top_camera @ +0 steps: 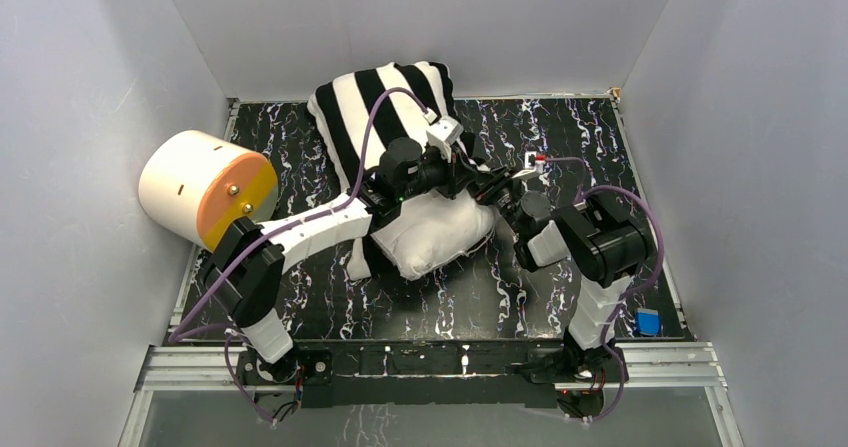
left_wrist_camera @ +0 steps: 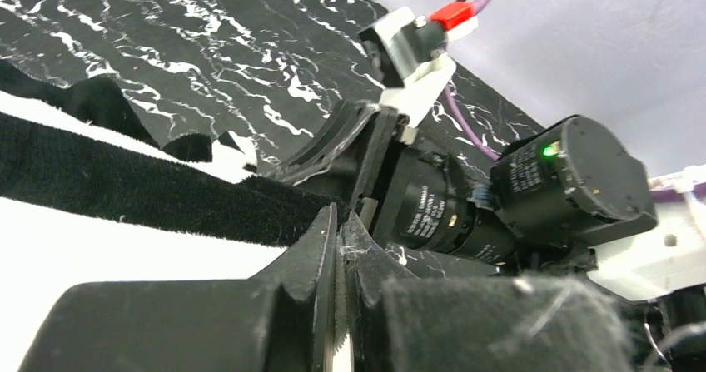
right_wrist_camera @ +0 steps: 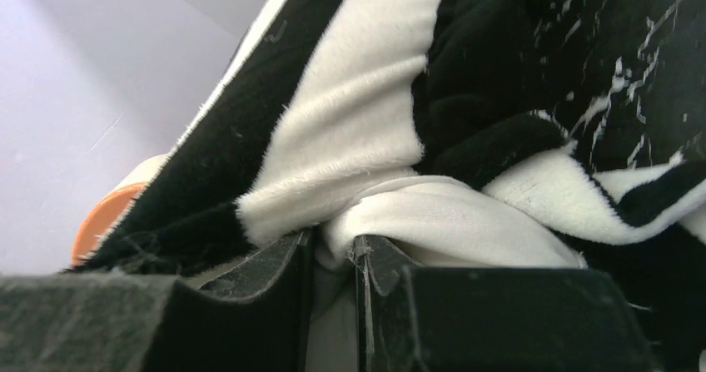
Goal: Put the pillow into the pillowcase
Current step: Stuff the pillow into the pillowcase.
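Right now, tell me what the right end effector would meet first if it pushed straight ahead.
The pillow: its white fabric sits at the tips of the right end effector, with the striped pillowcase apparently just behind.

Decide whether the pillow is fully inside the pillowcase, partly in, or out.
Partly in: the pillowcase covers the far part of the pillow, whose white near end sticks out.

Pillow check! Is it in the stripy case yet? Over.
Left gripper shut at the pillowcase edge. Right gripper pinching the pillow. Pillow partly in, near end out. Nothing blocking. Over.
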